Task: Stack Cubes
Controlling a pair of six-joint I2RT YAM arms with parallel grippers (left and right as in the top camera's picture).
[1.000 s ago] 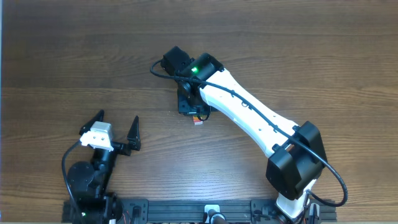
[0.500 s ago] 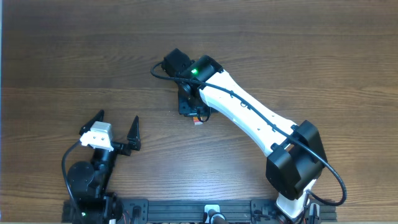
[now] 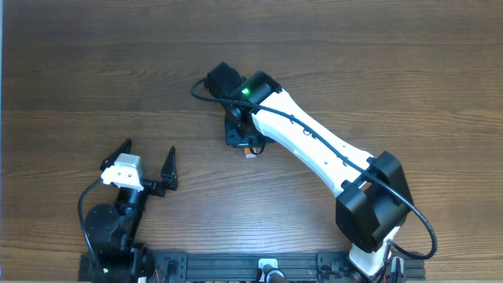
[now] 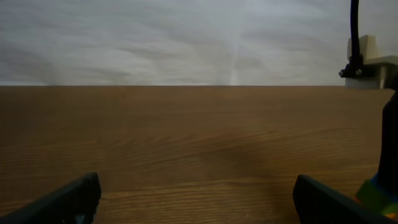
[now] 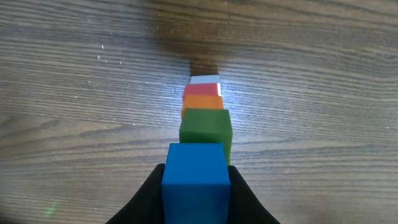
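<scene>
Blue cube sits pinched between the fingers of the right gripper, the jaws closed on two opposite side faces. It is directly over a stack near the middle of the desk, well away from every edge. Beneath it, going down, are the green cube, the orange cube, the red cube and the white cube, lowest on the wood. Whether the blue one already rests on the green one or hangs just above it I cannot tell. These look like small, rigid, light blocks with smooth flat faces. They should be easy to hold by parallel sides but are likely to slide on one another, and a column this tall and narrow would probably topple at a slight sideways nudge. The hold across the side faces seems right. Letting go will likely call for opening straight apart and rising vertically, with no dragging. The left gripper is by the desk's near-left corner, well apart from the stack, jaws spread wide with nothing between them.
</scene>
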